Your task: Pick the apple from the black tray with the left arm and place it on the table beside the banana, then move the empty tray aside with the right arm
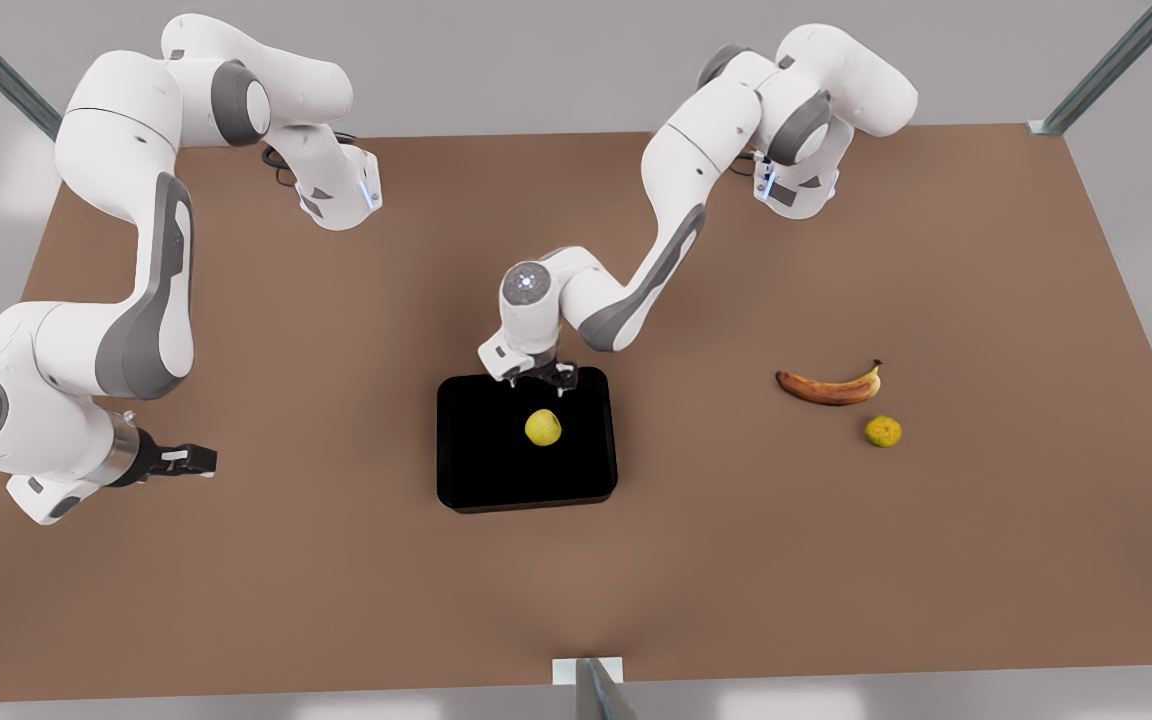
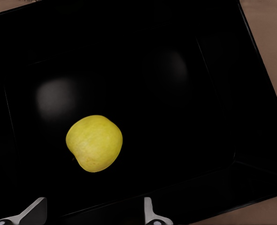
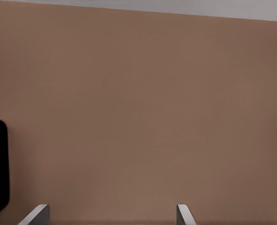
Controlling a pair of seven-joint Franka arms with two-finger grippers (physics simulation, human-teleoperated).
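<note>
Two arms on my screen, read from the front view's left to its right. My right tool [image 1: 198, 460] waits high over bare bench [image 1: 286, 600] well left of the black tray [image 1: 476, 470], fingers spread and empty; its wrist view catches just a corner of the tray.

The left tool [image 1: 536, 377] hangs over the tray's far rim, fingers parted, nothing held. The apple [image 1: 543, 427] sits in the tray's middle, apart from the fingers [image 2: 152, 215].

Risks as I judge them: the apple is smooth and round on glossy plastic, so an off-centre close could roll it away; a low approach could clip the rim and shift the tray.

Further right lies the banana [image 1: 829, 387], with a rough orange-yellow fruit [image 1: 883, 431] just beside it, which crowds the drop spot.

Fingertip height above the tray floor is hard to judge.
</note>
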